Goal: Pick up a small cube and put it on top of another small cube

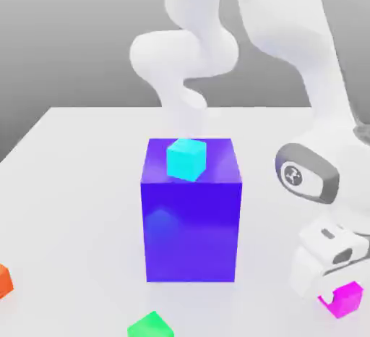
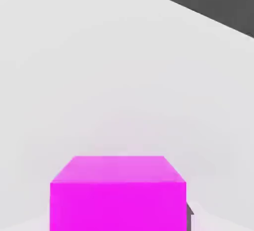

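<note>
— Sitting where, the magenta cube [image 1: 345, 299]?
— Held tilted in the gripper above the white table [image 1: 72, 184], toward the near corner at the exterior view's right, well apart from the tall blue block [image 1: 191, 227].
— And the gripper [image 1: 332, 291]?
— Hanging low, right at the magenta cube, reaching down to its upper edge. Holding it clasped between the fingers.
— Showing what, from the hand view?
— Looking onto the magenta cube [image 2: 118, 195] close below, held between the fingers.
— Standing on the blue block?
— Carrying a cyan cube [image 1: 187, 159], sitting slightly turned on the top face.
— Lying elsewhere?
— Orange cube [image 1: 3, 280] resting at the exterior view's left edge, green cube [image 1: 152, 325] lying in front of the blue block, both apart from it.
</note>
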Motion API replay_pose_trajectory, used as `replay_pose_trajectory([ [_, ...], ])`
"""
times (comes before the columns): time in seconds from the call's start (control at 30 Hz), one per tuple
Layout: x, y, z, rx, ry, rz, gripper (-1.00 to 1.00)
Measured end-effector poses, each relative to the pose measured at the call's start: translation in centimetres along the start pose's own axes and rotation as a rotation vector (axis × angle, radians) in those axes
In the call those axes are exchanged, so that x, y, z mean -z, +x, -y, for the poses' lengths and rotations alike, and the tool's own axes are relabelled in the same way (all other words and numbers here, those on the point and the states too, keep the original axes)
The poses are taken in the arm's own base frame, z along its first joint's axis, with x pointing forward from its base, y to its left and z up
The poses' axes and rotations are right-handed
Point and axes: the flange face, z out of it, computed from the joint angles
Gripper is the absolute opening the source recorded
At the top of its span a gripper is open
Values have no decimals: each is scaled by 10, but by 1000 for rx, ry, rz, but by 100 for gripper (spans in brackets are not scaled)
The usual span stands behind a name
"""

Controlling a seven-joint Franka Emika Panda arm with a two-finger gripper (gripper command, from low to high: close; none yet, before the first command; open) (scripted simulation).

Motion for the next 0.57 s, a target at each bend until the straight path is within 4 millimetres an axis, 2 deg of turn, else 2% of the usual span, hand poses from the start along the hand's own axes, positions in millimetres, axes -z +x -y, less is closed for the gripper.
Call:
replay_pose_trajectory([
  [0.07,15,34,-28,-119,-8,-3,-100],
  [0.2,33,104,-108,-409,-15,-4,-100],
  [0.33,49,153,-196,-687,-8,-2,-100],
  [0.4,37,174,-240,-823,-2,0,-100],
  [0.47,10,181,-257,-873,-1,0,-100],
  [0.5,3,181,-260,-881,-1,-1,100],
  [0.57,3,181,-260,-881,-1,-1,100],
])
